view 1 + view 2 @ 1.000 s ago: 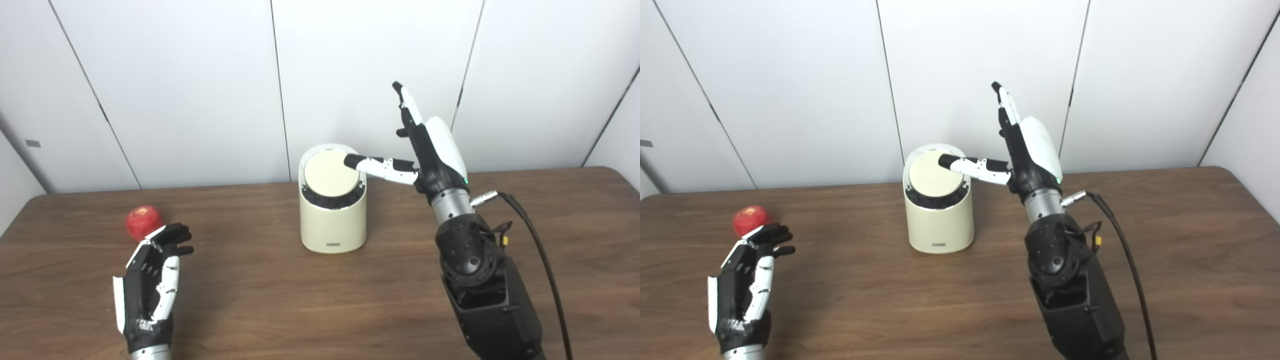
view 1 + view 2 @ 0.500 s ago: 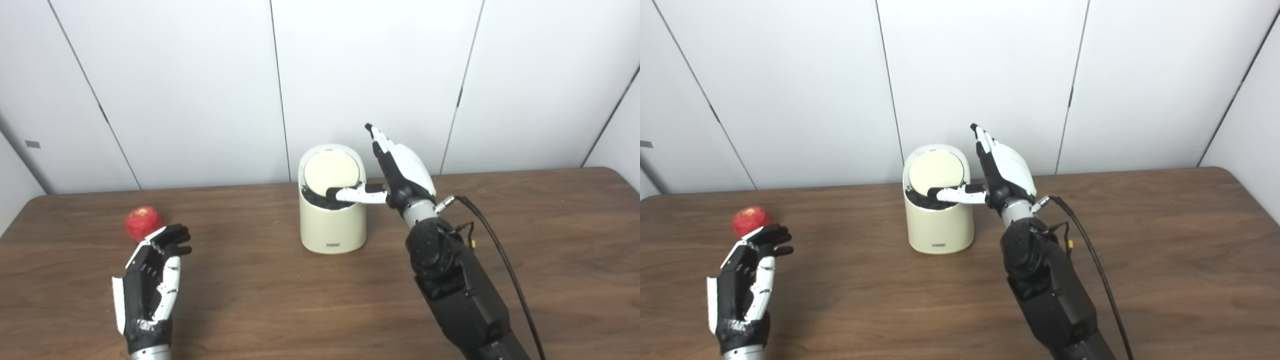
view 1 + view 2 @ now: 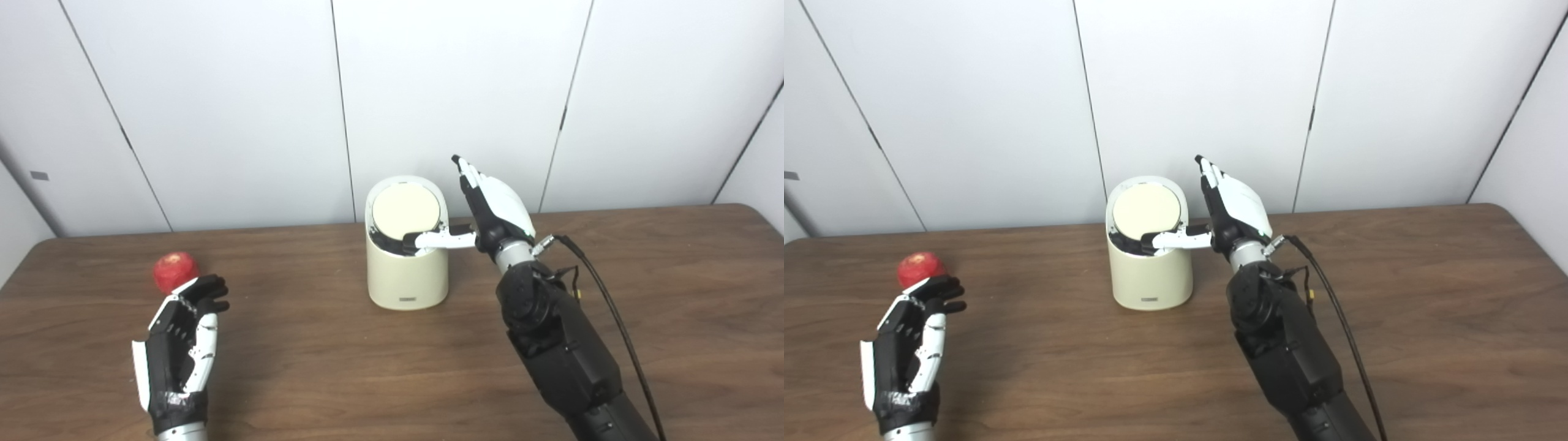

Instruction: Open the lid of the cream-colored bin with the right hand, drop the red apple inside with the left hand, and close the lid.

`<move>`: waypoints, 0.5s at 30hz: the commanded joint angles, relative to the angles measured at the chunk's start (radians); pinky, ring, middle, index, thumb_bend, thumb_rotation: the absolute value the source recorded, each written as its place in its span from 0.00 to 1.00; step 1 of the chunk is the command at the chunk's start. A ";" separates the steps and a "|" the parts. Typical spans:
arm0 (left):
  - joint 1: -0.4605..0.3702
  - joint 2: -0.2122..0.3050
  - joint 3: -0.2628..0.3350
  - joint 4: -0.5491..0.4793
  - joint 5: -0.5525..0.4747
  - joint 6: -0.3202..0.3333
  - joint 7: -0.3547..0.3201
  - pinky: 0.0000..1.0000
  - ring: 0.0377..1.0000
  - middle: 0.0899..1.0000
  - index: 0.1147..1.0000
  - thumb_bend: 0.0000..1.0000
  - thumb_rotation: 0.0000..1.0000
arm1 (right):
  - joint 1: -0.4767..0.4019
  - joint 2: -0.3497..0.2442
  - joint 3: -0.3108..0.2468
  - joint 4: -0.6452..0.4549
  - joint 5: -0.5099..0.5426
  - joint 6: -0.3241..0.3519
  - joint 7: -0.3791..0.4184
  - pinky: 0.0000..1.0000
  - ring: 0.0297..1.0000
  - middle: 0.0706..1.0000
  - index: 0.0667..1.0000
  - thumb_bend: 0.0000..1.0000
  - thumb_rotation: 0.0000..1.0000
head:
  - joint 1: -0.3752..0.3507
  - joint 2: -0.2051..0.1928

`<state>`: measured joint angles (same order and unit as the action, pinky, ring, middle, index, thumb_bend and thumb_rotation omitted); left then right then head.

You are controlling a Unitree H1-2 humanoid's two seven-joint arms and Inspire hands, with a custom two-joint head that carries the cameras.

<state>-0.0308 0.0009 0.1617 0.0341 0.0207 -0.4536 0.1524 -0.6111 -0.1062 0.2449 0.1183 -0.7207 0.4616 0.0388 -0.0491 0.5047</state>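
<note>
Lowered since a second ago, our right hand [image 3: 490, 211] presses its thumb on the cream-colored cylindrical bin's [image 3: 407, 277] round lid [image 3: 407, 212], fingers spread. Our left hand [image 3: 180, 343] waits open, the red apple [image 3: 176, 272] at its twelve o'clock, just beyond the fingertips.

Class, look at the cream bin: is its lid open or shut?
Shut: the lid is still down, a dark band shows at its front, right hand's thumb there.

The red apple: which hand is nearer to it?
Left. The left hand sits just in front of the red apple; the right hand is across the table at the bin.

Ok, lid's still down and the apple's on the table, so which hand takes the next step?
Right hand: its thumb already rests at the lid's front edge on the bin. Left hand waits open beside the apple.
</note>
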 commanded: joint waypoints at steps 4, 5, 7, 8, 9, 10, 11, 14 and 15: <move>0.042 -0.013 -0.017 0.035 0.001 -0.016 0.005 0.61 0.67 0.66 0.63 0.29 0.44 | -0.063 -0.012 -0.007 0.031 -0.002 -0.005 -0.024 0.99 1.00 1.00 1.00 0.80 0.57 | 0.001 0.001; 0.042 -0.012 -0.018 0.036 0.006 -0.016 0.008 0.61 0.67 0.66 0.63 0.29 0.44 | -0.066 -0.013 -0.007 0.038 -0.001 -0.005 -0.027 0.99 1.00 1.00 1.00 0.80 0.58 | 0.002 0.000; 0.043 -0.011 -0.021 0.035 0.015 -0.016 0.012 0.62 0.67 0.66 0.63 0.28 0.45 | -0.070 -0.016 -0.007 0.048 -0.002 -0.006 -0.030 0.99 1.00 1.00 1.00 0.81 0.60 | 0.001 0.001; 0.044 -0.012 -0.022 0.033 0.012 -0.016 0.010 0.62 0.67 0.66 0.63 0.28 0.45 | -0.072 -0.018 -0.006 0.049 -0.002 -0.005 -0.029 0.98 1.00 1.00 1.00 0.81 0.60 | 0.001 0.001; 0.044 -0.013 -0.022 0.032 0.008 -0.016 0.009 0.62 0.67 0.66 0.63 0.28 0.44 | -0.073 -0.019 -0.006 0.049 -0.002 -0.005 -0.027 0.98 1.00 1.00 1.00 0.81 0.60 | 0.001 0.001; 0.044 -0.014 -0.022 0.031 0.005 -0.016 0.008 0.62 0.67 0.66 0.63 0.28 0.44 | -0.074 -0.020 -0.005 0.048 -0.002 -0.005 -0.025 0.98 1.00 1.00 1.00 0.81 0.60 | 0.001 0.001; 0.044 -0.013 -0.023 0.031 0.000 -0.016 0.004 0.62 0.67 0.66 0.63 0.28 0.43 | -0.074 -0.022 -0.004 0.046 -0.003 -0.003 -0.022 0.98 1.00 1.00 1.00 0.81 0.60 | 0.000 0.000; 0.042 -0.010 -0.025 0.035 0.013 -0.016 0.011 0.61 0.67 0.66 0.63 0.28 0.44 | -0.074 -0.024 -0.002 0.041 -0.004 -0.001 -0.019 0.97 1.00 1.00 1.00 0.82 0.61 | 0.001 -0.001; 0.042 -0.010 -0.026 0.036 0.011 -0.016 0.010 0.62 0.67 0.66 0.63 0.28 0.44 | -0.074 -0.024 -0.003 0.039 -0.004 -0.001 -0.019 0.97 1.00 1.00 1.00 0.82 0.61 | 0.002 -0.002</move>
<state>-0.0300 0.0045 0.1509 0.0336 0.0239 -0.4536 0.1565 -0.6360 -0.1139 0.2463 0.1724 -0.7083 0.4603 0.0372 -0.0476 0.5031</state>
